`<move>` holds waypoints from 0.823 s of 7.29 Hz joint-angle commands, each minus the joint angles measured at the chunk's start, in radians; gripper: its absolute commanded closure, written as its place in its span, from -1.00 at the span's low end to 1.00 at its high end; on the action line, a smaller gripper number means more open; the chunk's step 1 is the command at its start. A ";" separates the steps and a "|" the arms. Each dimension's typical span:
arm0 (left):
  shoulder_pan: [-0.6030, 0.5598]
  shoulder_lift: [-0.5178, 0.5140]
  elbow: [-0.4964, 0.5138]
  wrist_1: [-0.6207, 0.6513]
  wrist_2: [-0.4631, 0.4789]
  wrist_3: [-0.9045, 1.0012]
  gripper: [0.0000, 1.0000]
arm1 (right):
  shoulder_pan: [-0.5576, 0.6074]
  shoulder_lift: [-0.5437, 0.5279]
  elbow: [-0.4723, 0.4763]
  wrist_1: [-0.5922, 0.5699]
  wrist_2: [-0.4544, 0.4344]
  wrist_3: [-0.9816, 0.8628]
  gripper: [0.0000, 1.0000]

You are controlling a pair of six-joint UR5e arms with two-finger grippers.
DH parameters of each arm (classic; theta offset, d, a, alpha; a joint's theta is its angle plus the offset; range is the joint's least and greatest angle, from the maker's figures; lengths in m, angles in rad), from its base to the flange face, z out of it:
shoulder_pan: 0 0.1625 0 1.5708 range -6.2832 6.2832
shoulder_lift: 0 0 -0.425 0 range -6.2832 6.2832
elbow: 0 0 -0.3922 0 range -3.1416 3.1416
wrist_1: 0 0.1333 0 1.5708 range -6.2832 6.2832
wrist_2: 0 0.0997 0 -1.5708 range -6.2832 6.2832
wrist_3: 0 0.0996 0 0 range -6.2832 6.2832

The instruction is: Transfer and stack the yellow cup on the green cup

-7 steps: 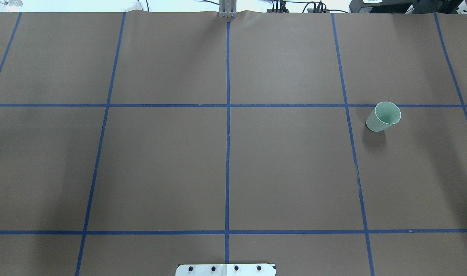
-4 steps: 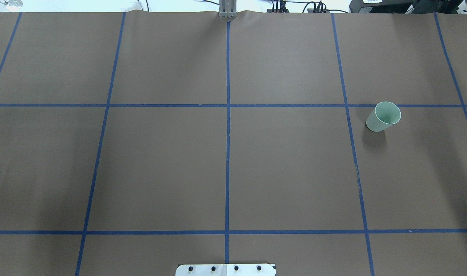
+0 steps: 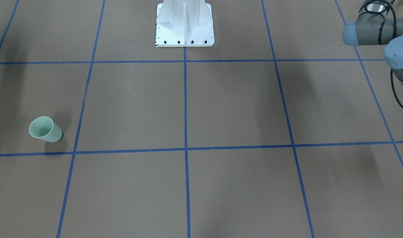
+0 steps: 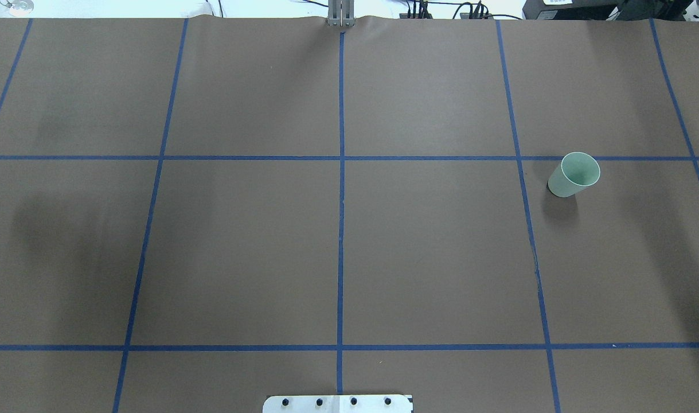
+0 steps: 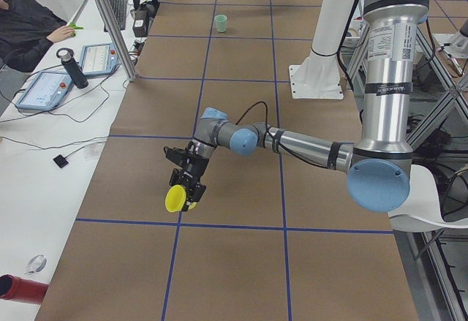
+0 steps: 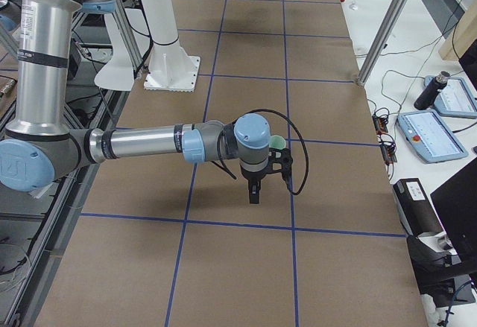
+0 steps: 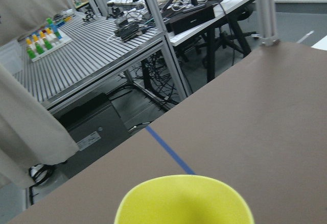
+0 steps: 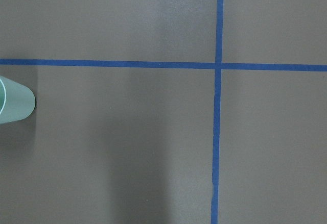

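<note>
The yellow cup (image 5: pixel 175 199) hangs at my left gripper (image 5: pixel 187 189) above the table, mouth tilted sideways, at the table's left end. Its rim fills the bottom of the left wrist view (image 7: pixel 184 201). No fingers show there, but that gripper is closed on the cup. The green cup (image 4: pixel 574 175) stands upright on the table's right part, also in the front view (image 3: pixel 45 129) and at the left edge of the right wrist view (image 8: pixel 15 101). My right gripper (image 6: pixel 254 195) points down near the green cup (image 6: pixel 278 142); it is open.
Blue tape lines grid the brown table cover. The white robot base plate (image 3: pixel 184 26) stands at the near middle edge. A metal post (image 5: pixel 110 21) and a side desk with tablets and a seated operator (image 5: pixel 29 21) lie beyond the far edge.
The green cup has not moved. The shadow on the table's left part has shifted in the overhead view. No arm shows there.
</note>
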 commanded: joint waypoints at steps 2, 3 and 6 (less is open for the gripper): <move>0.004 -0.067 -0.043 -0.269 -0.078 0.144 1.00 | 0.000 0.007 -0.017 0.049 0.008 0.032 -1.00; 0.004 -0.122 -0.066 -0.274 -0.191 0.149 1.00 | 0.000 0.016 -0.016 0.051 0.013 0.065 -1.00; 0.015 -0.192 -0.078 -0.459 -0.327 0.362 1.00 | 0.000 0.037 -0.007 0.042 0.059 0.073 -1.00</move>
